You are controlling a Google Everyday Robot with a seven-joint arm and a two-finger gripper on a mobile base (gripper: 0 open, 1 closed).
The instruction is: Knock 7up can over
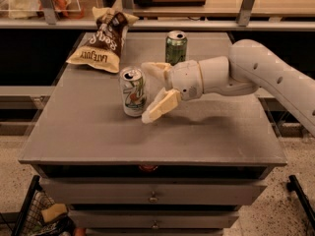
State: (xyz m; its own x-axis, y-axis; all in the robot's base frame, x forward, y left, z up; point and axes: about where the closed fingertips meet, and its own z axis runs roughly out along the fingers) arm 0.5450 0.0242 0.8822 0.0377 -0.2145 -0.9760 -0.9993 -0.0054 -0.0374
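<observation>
The 7up can (133, 91), white and silver with a green "7" logo, stands upright near the middle of the grey table (98, 136). My gripper (150, 90) reaches in from the right on the white arm and is open. Its near finger (160, 105) sits low beside the can's right side, and its far finger (154, 71) lies just behind and right of the can's top. The fingertips are right next to the can; I cannot tell whether they touch it.
A darker green can (175, 47) stands upright behind the gripper. A brown chip bag (104, 42) lies at the back left of the table. A shelf rail (157, 23) runs behind. Drawers (152, 196) sit below the tabletop, and a wire basket (34, 215) sits at lower left.
</observation>
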